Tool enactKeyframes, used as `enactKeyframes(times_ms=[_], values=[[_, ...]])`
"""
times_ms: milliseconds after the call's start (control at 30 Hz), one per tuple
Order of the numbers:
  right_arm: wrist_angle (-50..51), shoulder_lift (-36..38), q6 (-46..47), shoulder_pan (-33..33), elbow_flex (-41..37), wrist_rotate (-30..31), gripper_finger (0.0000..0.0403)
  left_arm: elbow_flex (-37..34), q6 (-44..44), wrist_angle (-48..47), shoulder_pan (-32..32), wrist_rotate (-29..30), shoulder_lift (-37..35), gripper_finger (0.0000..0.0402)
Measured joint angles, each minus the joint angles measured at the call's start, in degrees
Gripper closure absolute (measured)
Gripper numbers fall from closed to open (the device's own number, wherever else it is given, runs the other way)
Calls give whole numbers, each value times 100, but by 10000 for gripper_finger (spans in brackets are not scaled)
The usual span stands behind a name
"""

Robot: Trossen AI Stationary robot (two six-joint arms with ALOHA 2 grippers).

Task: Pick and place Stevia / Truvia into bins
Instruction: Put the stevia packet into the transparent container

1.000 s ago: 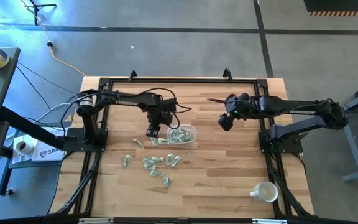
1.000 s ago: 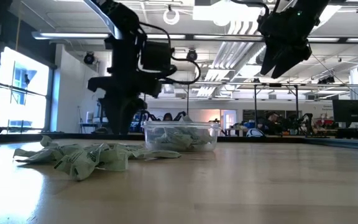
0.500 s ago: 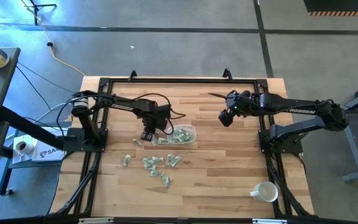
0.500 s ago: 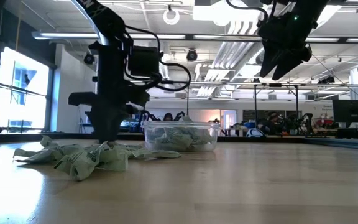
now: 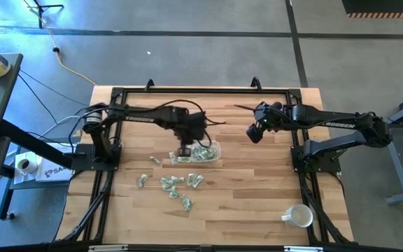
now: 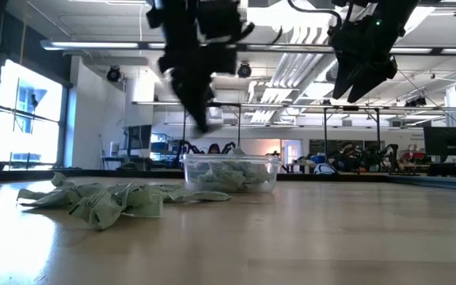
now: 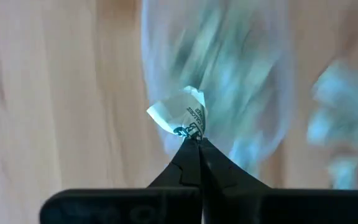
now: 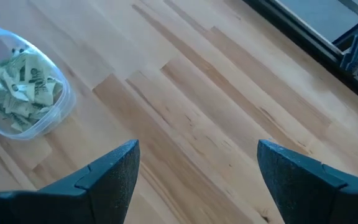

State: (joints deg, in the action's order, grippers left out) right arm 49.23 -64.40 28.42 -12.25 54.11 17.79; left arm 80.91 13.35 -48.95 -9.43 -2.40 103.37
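Observation:
In the left wrist view, my left gripper [image 7: 192,138] is shut on one white-and-green Stevia packet [image 7: 180,112]. Seen from above, it hangs over the left end of the clear bin [image 5: 203,151], well above the bin's rim [image 6: 229,161]. The bin rests on the table by its base and holds several packets [image 8: 18,87]. More packets [image 5: 175,184] lie loose on the wood nearer the front, a heap in the low view [image 6: 93,202]. My right gripper [image 5: 252,135] hangs open, high to the right of the bin [image 8: 20,93], with nothing between its fingers. My left gripper pinches the packet by its lower edge [image 7: 191,129] between its two fingertips [image 7: 185,155]. The fingers point down from above. The crumpled packet sticks out beyond the tips and is lifted clear of the table, over the bin.
A white mug [image 5: 299,215] stands near the front right corner. A black frame [image 5: 201,91] runs around the wooden table [image 5: 257,196], with the arm bases at its left and right sides. Bare wood lies between the bin and the mug.
My left gripper went down to the table just left of the bin, shut on a packet there, then rose and swung toward the table's right, over the bin's left end. The packet has been lifted clear of the table. My right gripper kept still.

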Motion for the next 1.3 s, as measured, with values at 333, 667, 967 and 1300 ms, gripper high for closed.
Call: enactKeyframes(times_ms=[333, 667, 967, 1300], values=[[66, -2, -39, 0, 0, -38, 89, 250, -704, 1015, 274, -383, 690, 378], [97, -2, -41, 0, 2, -27, 89, 320, -1369, 665, 272, -301, 1002, 328], [102, -2, -66, 0, 2, 76, 89, 820, -1317, 196, 271, -135, 979, 257], [109, -2, -171, 0, 2, 105, 89, 1005, -905, -181, 268, -192, 973, 214]])
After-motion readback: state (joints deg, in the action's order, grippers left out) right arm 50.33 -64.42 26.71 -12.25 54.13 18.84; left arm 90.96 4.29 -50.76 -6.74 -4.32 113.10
